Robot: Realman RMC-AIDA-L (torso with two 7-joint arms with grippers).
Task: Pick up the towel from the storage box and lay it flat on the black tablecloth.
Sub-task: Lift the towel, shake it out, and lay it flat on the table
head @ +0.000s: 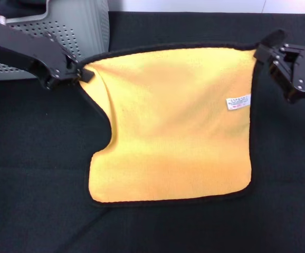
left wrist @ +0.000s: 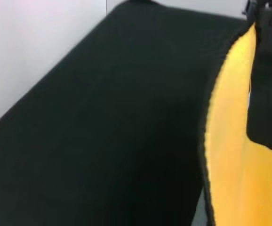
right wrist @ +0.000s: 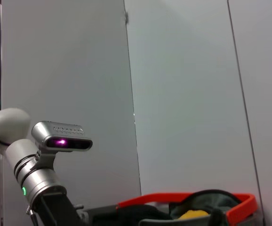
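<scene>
The towel (head: 173, 126) is spread yellow-orange face up, with black edging and a small white label (head: 238, 101) near its right edge. My left gripper (head: 82, 74) is shut on its far left corner. My right gripper (head: 260, 54) is shut on its far right corner. The far edge is stretched between them, and the near part rests on the black tablecloth (head: 31, 168). The left edge curls inward. The storage box (head: 81, 26) stands at the far left, behind my left arm. In the left wrist view the towel (left wrist: 230, 146) shows beside the tablecloth (left wrist: 103, 122).
The tablecloth covers the whole table around the towel. A light wall (left wrist: 32, 42) borders it in the left wrist view. The right wrist view shows grey wall panels (right wrist: 183, 84), my left arm's wrist camera (right wrist: 60, 137) and an orange-rimmed object (right wrist: 192, 202).
</scene>
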